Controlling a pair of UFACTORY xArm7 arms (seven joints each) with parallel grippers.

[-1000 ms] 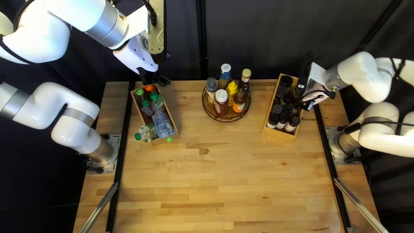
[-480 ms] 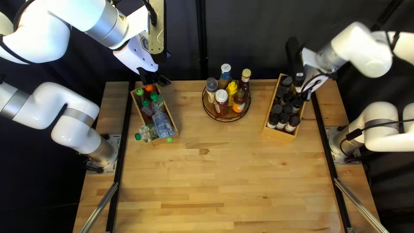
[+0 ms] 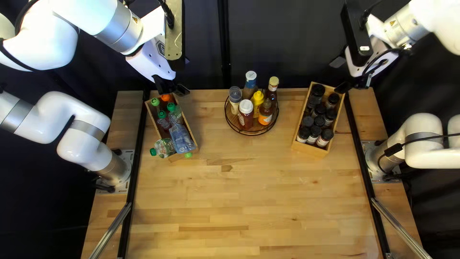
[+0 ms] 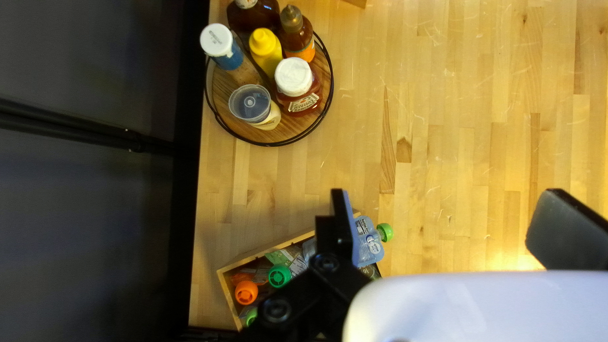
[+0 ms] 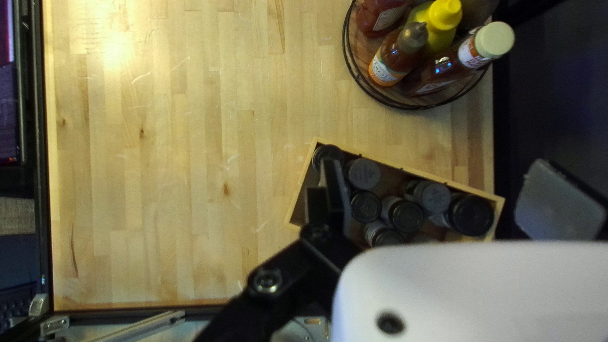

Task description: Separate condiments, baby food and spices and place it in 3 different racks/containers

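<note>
Step in hand (judged): sorting looks done, leaving withdrawal and perhaps one tidy-up.

Nearest, left half of top left view: clear pouch [image 3: 165, 147] lies out over the near corner of the baby-food box [image 3: 190, 132], green cap outward. Blue pouch [image 3: 181, 138] rests on top at the near end; orange cap [image 3: 166, 97] at the far end. Baby food is therefore in its box, though loosely stacked.

Same depth, right of centre: spice box [image 3: 309, 148], black-capped jars [image 3: 325, 137] upright inside, packed toward the near end.

Slightly farther, upper middle: round rack [image 3: 251, 135] with the condiments, among them white-capped jar [image 3: 245, 115], brown sauce bottle [image 3: 265, 115] and yellow squeeze bottle [image 3: 257, 100], all standing within the wire rim.

Beyond, upper left: left gripper [image 4: 446, 212], jaws spread wide, no item held; it hangs by the baby-food box's far end. Upper right: right gripper [image 5: 440, 187], likewise wide and without a load, near the spice box's far end.

Farthest, top of view: dark curtain [image 3: 287, 43].

Next move (judged): raise both grippers, then retract. If tidying, left gripper should press or re-seat the clear pouch inboard. Risks: a low sideways exit could snag caps at the far end of either box; soft pouches may slide off the stack if nudged.
</note>
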